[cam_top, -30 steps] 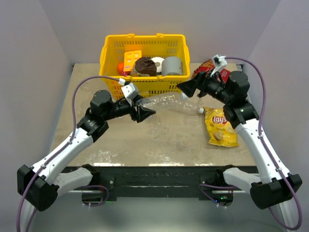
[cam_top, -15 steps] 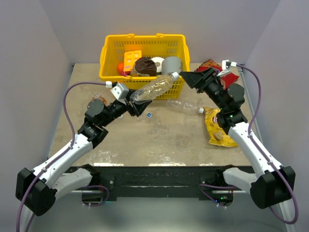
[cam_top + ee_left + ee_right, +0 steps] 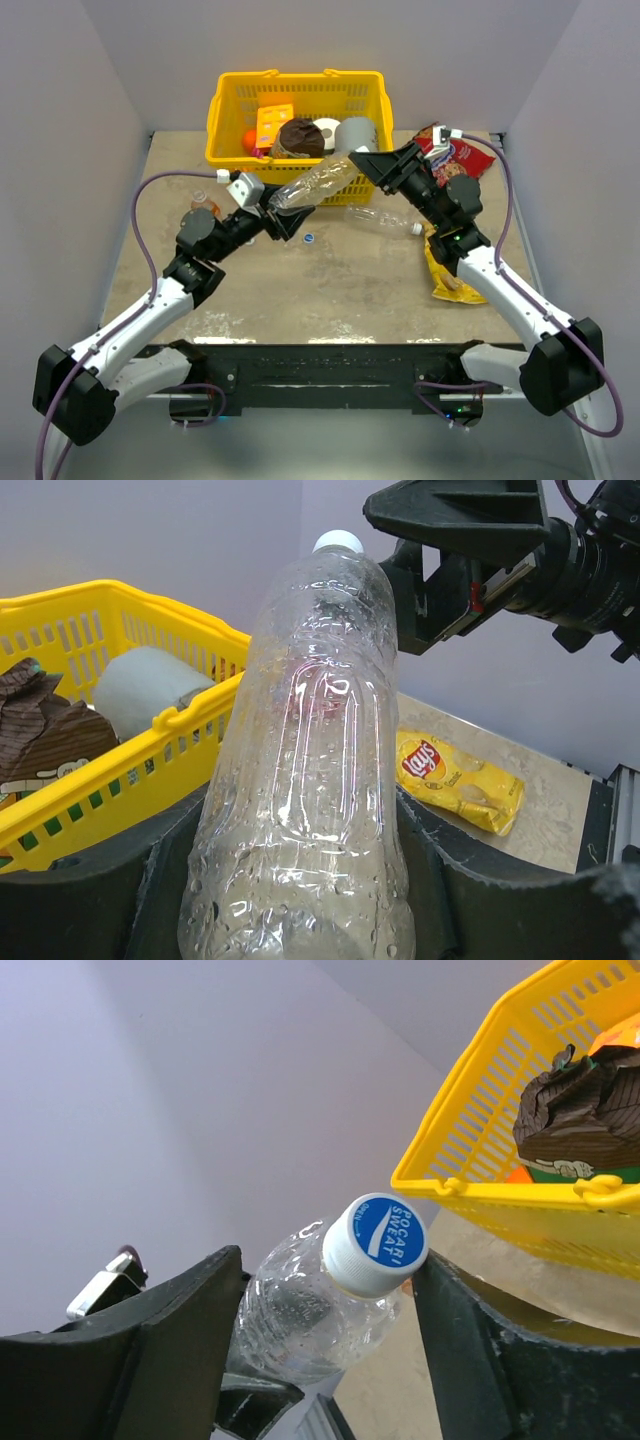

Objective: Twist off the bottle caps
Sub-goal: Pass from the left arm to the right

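Now that the right gripper has swung in, its jaws stand open astride the bottle cap; the left gripper clamps the clear bottle above the bench; unscrewing looks imminent.

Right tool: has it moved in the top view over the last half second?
Yes. The right tool has shifted left against the yellow basket's front right corner, now bracketing the cap of the clear bottle that the left tool holds.

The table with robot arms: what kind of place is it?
Probably a robot practice booth: bare walls box in the table, and a yellow basket of odds and ends sits ready.
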Motion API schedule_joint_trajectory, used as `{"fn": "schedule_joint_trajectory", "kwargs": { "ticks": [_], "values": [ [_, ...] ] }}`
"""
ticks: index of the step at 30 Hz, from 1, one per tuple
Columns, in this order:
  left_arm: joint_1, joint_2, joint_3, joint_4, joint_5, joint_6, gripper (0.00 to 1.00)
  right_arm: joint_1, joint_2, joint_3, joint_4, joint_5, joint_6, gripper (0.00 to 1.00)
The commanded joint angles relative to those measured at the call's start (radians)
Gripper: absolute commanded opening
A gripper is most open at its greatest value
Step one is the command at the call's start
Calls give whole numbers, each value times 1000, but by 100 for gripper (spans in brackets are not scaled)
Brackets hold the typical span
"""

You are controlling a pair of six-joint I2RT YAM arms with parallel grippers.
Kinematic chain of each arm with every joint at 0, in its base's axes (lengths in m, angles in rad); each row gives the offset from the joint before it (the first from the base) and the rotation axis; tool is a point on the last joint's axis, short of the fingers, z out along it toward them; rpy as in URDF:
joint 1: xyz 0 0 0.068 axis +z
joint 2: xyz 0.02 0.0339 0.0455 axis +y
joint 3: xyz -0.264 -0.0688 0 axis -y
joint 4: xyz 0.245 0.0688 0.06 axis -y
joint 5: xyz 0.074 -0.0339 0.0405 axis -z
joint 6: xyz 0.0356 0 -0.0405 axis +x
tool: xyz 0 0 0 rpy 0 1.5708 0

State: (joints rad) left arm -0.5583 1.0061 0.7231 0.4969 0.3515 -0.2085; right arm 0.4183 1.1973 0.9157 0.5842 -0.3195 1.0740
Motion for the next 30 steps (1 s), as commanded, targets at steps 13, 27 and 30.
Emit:
{"fn": "schedule_joint_trajectory", "kwargs": {
  "ticks": [13, 27, 30],
  "values": [
    [-17, 19, 6, 49, 153, 47, 31, 11, 24, 0, 112, 65, 1, 26],
    [-45, 69, 85, -58, 187, 77, 100, 13, -128, 57, -159, 216, -279, 0],
    [-46, 71, 121, -119, 135, 103, 100, 11, -162, 98, -252, 241, -367, 0]
  ]
}}
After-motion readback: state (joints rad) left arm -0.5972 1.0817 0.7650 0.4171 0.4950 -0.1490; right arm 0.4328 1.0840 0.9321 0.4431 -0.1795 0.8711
